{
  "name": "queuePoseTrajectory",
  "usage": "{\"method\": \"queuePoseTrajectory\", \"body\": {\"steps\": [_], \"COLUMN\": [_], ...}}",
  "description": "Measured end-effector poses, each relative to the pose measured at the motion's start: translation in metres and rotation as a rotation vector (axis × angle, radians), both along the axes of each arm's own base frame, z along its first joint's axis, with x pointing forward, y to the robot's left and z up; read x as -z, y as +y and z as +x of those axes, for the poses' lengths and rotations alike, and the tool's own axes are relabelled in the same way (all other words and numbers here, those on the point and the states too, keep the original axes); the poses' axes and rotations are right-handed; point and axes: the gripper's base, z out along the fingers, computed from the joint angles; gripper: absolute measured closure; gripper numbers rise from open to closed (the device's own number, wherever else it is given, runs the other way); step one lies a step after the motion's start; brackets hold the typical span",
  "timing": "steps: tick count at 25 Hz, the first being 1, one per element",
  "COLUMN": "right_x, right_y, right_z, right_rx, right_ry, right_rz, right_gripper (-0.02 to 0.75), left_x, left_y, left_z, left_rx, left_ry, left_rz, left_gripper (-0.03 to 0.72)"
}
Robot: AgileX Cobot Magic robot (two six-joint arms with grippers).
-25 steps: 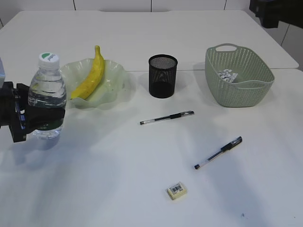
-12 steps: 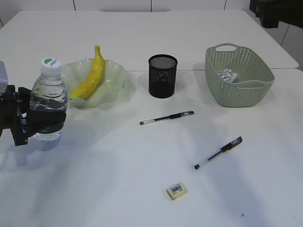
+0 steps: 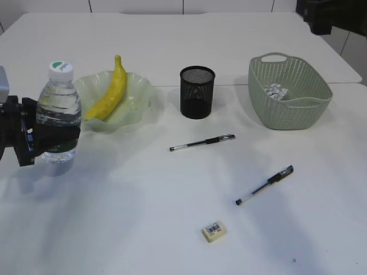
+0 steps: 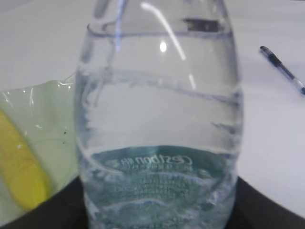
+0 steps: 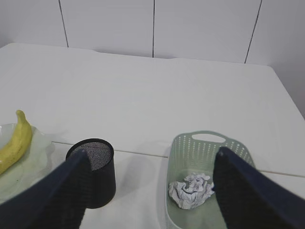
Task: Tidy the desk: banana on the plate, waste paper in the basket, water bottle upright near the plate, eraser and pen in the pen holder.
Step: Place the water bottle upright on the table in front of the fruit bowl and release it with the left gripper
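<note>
My left gripper (image 3: pixel 50 142) is shut on the label of the water bottle (image 3: pixel 57 106), holding it upright just left of the plate (image 3: pixel 141 94); I cannot tell whether its base touches the desk (image 3: pixel 132 195). The bottle (image 4: pixel 157 114) fills the left wrist view. The banana (image 3: pixel 109 91) lies on the plate. The waste paper (image 3: pixel 275 90) sits in the basket (image 3: pixel 309 109). Two pens (image 3: pixel 202 142) (image 3: pixel 265 185) and the eraser (image 3: pixel 214 231) lie on the desk in front of the pen holder (image 3: pixel 197 91). My right gripper (image 5: pixel 151 152) hangs open and empty above pen holder (image 5: pixel 93 174) and basket (image 5: pixel 190 157).
The right arm (image 3: pixel 332 14) shows only as a dark shape at the top right corner of the exterior view. A seam (image 3: pixel 229 86) crosses the tabletop behind the pen holder. In the left wrist view, the banana (image 4: pixel 19 167) and one pen (image 4: pixel 283 71) flank the bottle.
The left gripper has carried the upright bottle slightly farther back, beside the plate. The right arm's dark shape has edged a little left.
</note>
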Motion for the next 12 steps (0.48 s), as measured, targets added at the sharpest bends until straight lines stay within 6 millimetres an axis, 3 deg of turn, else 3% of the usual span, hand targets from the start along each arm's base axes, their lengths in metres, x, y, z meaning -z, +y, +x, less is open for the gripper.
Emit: {"method": "queuePoseTrajectory", "body": {"steps": [3,12], "right_x": [0.000,-0.001], "right_y": [0.000,-0.001], "right_z": [0.000,0.000], "right_rx": [-0.001,0.011], "right_ry": [0.000,-0.009], "right_rz": [-0.001,-0.011], "right_gripper": [0.151,0.152], "left_x": [-0.006,-0.021], "left_y": [-0.001,-0.031], "left_z": [0.007,0.021], "left_rx": [-0.003,0.097], "left_ry": [-0.005,-0.062], "left_rz": [-0.011,-0.016], "left_gripper": [0.305,0.305]}}
